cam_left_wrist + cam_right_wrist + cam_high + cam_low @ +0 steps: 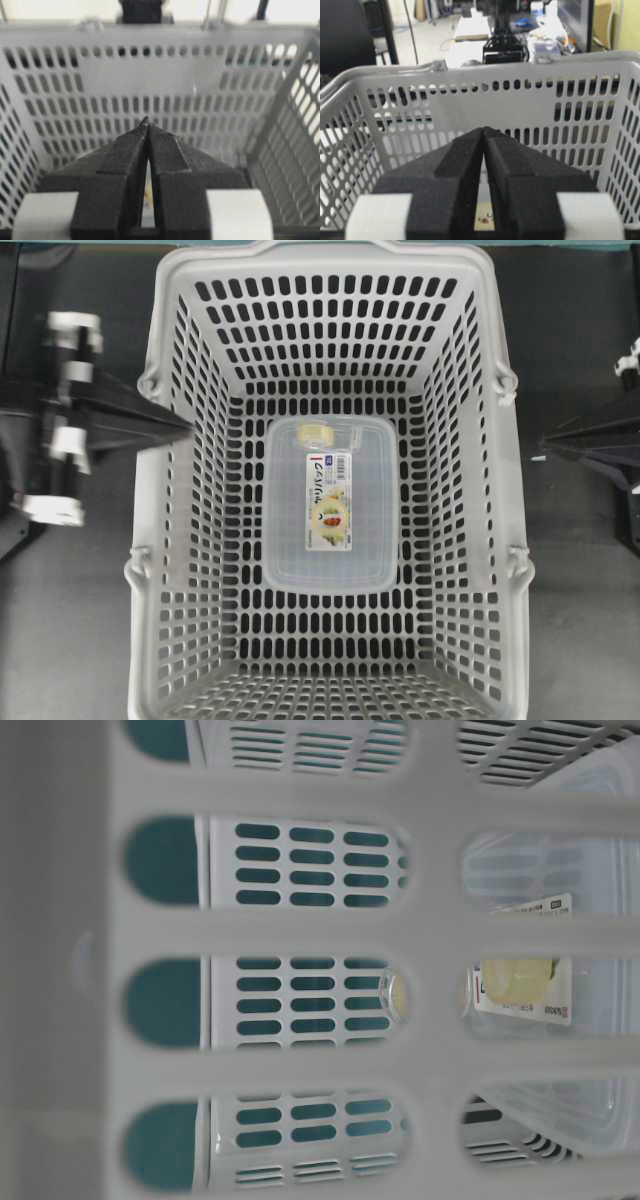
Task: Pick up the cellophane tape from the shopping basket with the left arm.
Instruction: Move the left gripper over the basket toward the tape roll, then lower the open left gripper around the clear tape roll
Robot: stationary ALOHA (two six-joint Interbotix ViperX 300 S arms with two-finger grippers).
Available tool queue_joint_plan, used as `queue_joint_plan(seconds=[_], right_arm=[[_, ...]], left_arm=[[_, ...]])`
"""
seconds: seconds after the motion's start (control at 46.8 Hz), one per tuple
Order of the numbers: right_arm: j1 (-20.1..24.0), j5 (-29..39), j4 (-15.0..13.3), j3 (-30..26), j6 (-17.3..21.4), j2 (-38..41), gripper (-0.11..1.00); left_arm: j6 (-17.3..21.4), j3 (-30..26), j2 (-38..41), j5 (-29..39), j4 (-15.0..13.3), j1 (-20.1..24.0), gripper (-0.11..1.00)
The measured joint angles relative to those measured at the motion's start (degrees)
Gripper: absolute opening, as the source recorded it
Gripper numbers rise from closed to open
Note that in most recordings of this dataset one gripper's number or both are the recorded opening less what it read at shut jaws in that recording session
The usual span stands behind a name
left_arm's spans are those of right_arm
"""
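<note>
The cellophane tape [320, 433] is a small pale yellowish roll lying in the light grey shopping basket [320, 258], on top of a clear box. From table level the tape [397, 995] shows through the basket wall. My left gripper [185, 428] is shut and empty, its tip at the basket's left rim, well left of the tape. In the left wrist view the left gripper [147, 122] has its fingertips touching and points across the basket [150, 75]. My right gripper [545, 447] is shut and empty outside the right wall; in its wrist view the right gripper [483, 130] faces the basket [520, 75].
A clear rectangular lidded box [330, 505] with a printed label fills the middle of the basket floor, directly under the tape. The basket's tall slotted walls surround both. Dark table surface lies to either side of the basket.
</note>
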Motion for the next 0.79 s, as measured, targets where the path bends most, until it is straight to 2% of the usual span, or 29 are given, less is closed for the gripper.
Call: queue_joint_plan(seconds=[0.128,0.342,0.748,0.791], right_arm=[[0.09,0.26,0.0,-0.44,0.09,0.0,0.01],[0.09,0.62,0.0,-0.53,0.18,0.0,0.01],[0.09,1.41,0.09,-0.62,0.26,0.44,0.01],[0.09,1.49,0.09,-0.62,0.26,0.44,0.04]], left_arm=[[0.53,-6.77,7.21,8.0,0.0,-0.7,0.0],[-0.09,-14.94,16.0,16.44,0.0,-1.85,0.0],[0.0,-22.68,25.14,25.58,0.0,-2.2,0.0],[0.0,-23.55,26.28,26.89,0.0,-2.2,0.01]])
